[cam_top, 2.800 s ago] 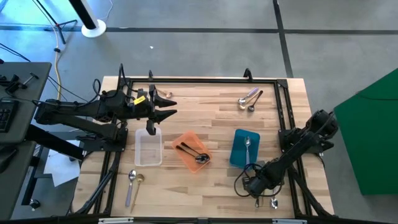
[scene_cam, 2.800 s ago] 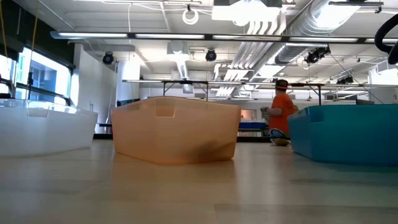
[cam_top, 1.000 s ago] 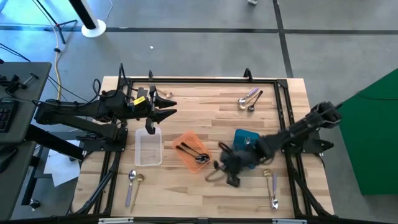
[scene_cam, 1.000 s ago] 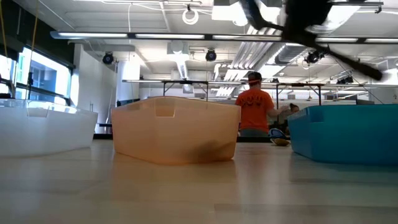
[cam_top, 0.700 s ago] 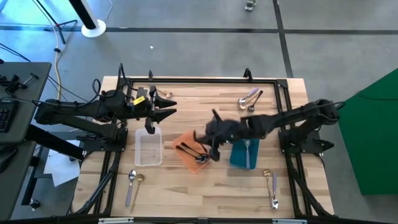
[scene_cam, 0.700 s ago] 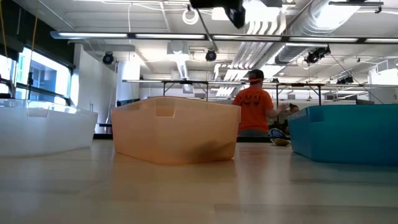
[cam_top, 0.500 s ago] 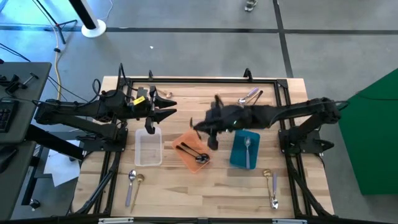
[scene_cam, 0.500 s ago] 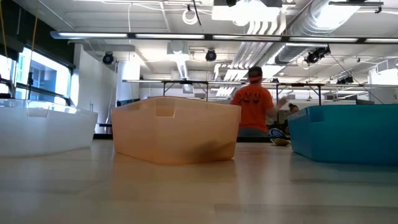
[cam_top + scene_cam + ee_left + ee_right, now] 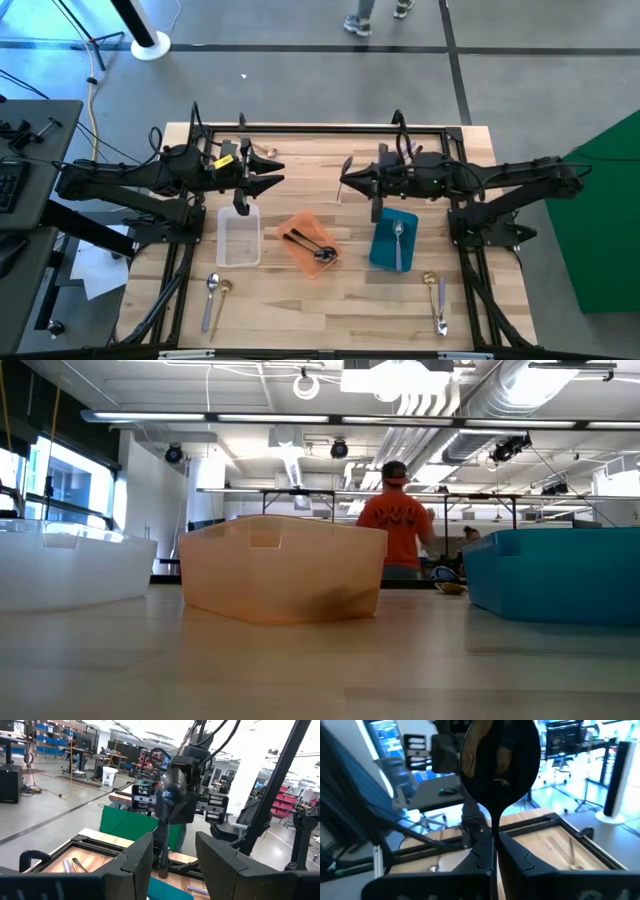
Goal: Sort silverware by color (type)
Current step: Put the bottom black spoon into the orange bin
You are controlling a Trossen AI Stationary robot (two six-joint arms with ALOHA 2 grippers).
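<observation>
My right gripper [image 9: 345, 182] hangs over the middle of the table, pointing level toward the left arm, and is shut on a black spoon [image 9: 499, 765]. The same spoon [image 9: 174, 787] faces my left gripper. My left gripper [image 9: 276, 172] waits at the far left, high above the clear tray [image 9: 239, 238], open with nothing between its fingers [image 9: 134, 866]. Black spoons [image 9: 312, 246] lie in the orange tray [image 9: 296, 226]. A silver spoon [image 9: 398, 233] lies in the blue tray [image 9: 384, 246]. The low view shows no gripper. My right gripper pinches the black spoon's handle [image 9: 494, 834] between its two fingers, which come level from the table's right side. The bowl [image 9: 500, 755] stands up above the fingers, its hollow toward the wrist camera. The spoon is lifted clear of the table.
A silver and a gold spoon [image 9: 214, 292] lie near the front left, and a gold and a lilac-handled one [image 9: 437, 300] near the front right. More spoons lie at the far left [image 9: 570, 851] and far right [image 9: 70, 865]. A person in an orange shirt [image 9: 395, 525] stands beyond the table.
My right gripper has risen from beside the blue tray's near right corner and gone toward the far edge with the black spoon. It has tipped from pointing down to level and now faces the left gripper. The person in the background has stepped to the left.
</observation>
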